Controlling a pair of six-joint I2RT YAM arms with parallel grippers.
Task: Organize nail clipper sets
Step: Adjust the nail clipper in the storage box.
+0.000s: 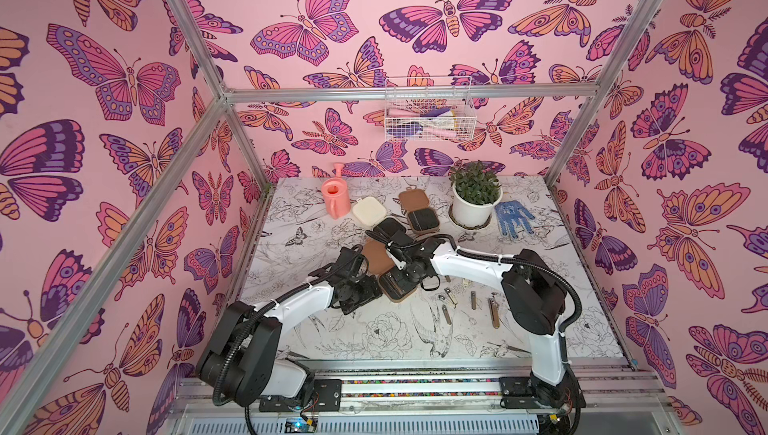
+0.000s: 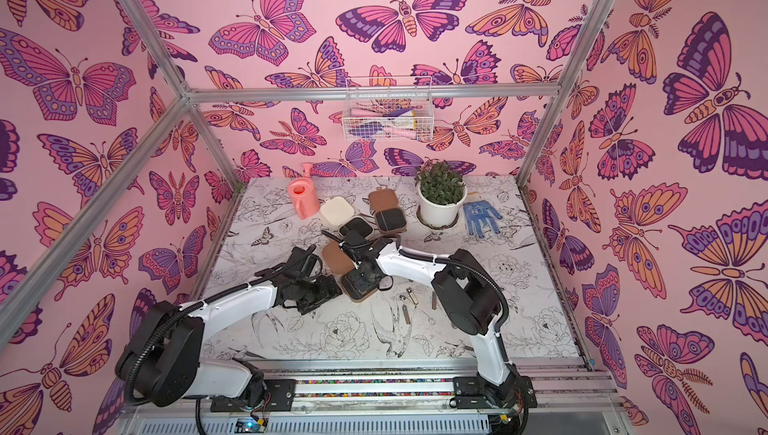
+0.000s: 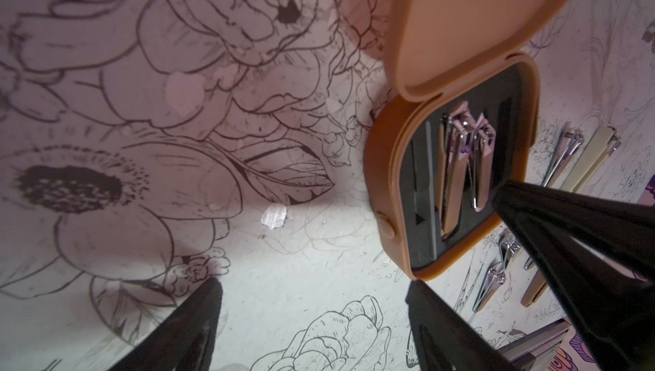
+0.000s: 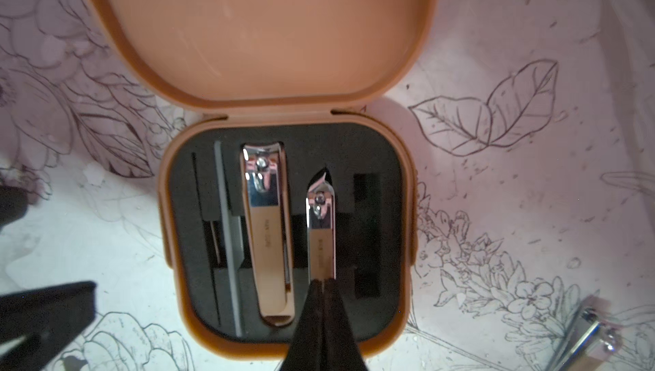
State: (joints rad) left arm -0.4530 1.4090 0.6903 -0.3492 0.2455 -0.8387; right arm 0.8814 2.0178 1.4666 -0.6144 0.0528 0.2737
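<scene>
A: Right gripper (image 4: 320, 293)?
B: Jaws together, tips on the tail of the slant-edge clipper (image 4: 320, 224), lying in the open tan case (image 4: 163, 209) on the counter (image 4: 496, 209).
A: Handling?
B: Probably light, stiff, slippery steel; pinch its narrow sides mid-body. Left gripper (image 3: 312, 309) is spread, empty, beside the case. Cream case (image 1: 368, 211) sits farther back.

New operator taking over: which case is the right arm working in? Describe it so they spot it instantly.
From the plant pot at the back of the table, come toward the robot's base, past the cream case and one tan case. The third case, tan-brown with its lid thrown open, lies nearest the robot; alone, it has the right gripper with shut tips over its black lining.
</scene>
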